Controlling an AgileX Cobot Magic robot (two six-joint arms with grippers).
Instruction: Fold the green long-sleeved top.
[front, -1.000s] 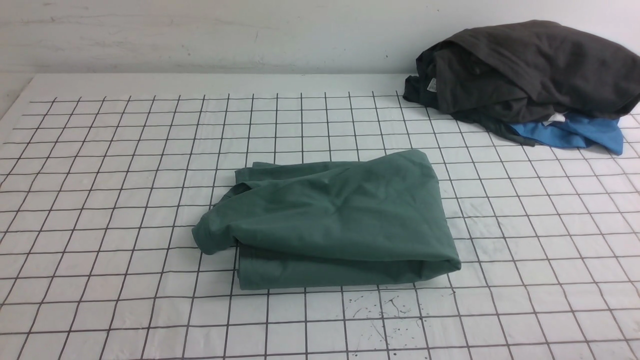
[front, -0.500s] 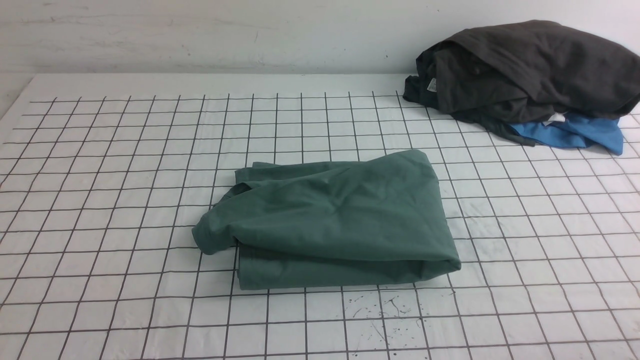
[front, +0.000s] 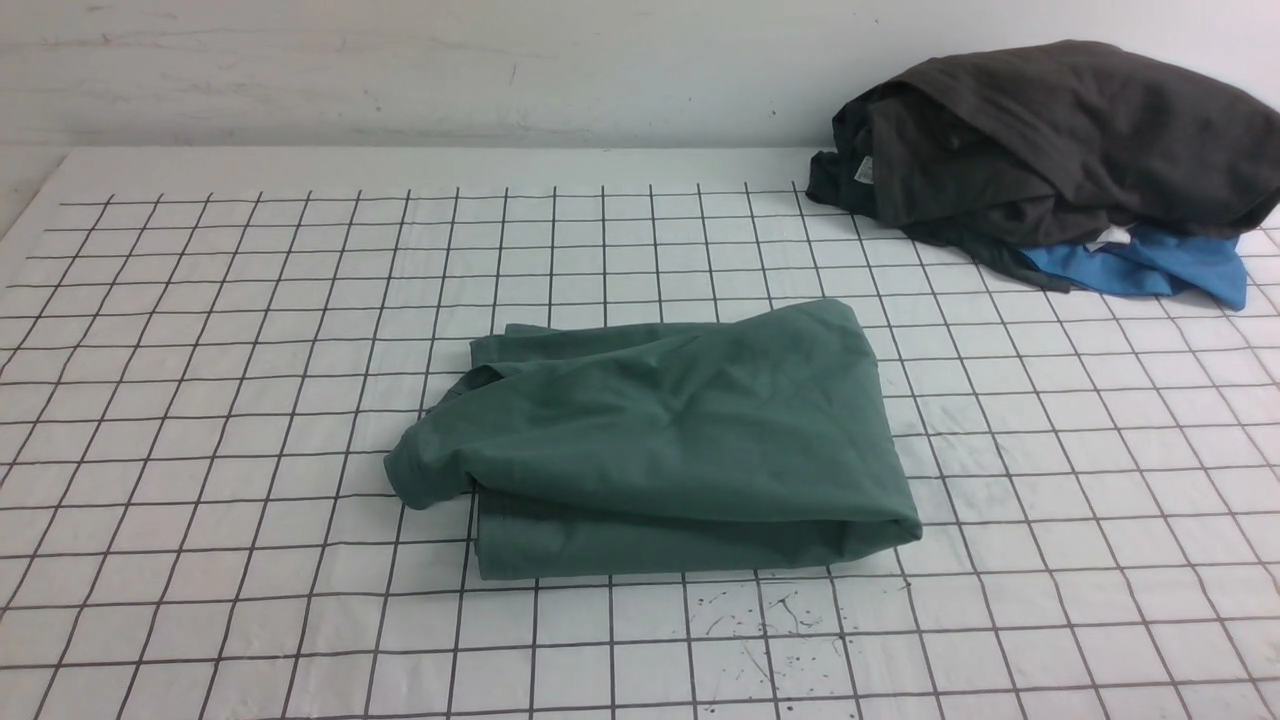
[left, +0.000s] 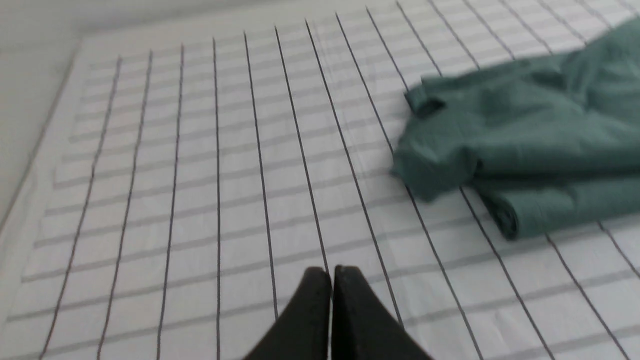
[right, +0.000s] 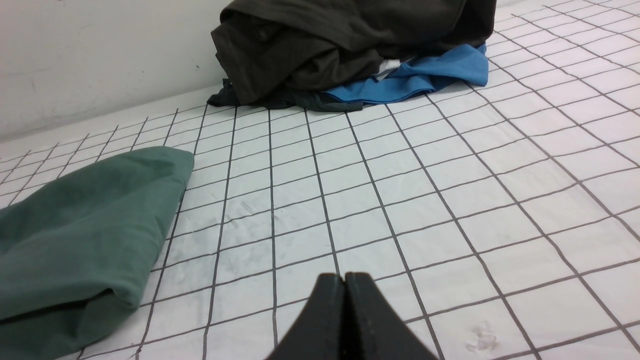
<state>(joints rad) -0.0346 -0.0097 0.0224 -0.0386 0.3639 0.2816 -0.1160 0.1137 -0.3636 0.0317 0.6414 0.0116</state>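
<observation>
The dull forest-green long-sleeved cotton top (front: 660, 440) lies folded mid-tabletop on the white black-gridded cloth (front: 200, 330). My left tool (left: 330, 274) and right tool (right: 344, 278) are pinched together, holding nothing, well away from it

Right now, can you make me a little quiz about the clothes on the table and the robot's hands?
1. True or false: the green top lies folded in the middle of the table.
2. Which colour peeks out from under the dark grey pile? A red, B blue, C yellow.
3. Fill in: the left gripper and right gripper are both ____.

Key: 1 true. 2 B, the blue garment. 3 shut, holding nothing.
</observation>
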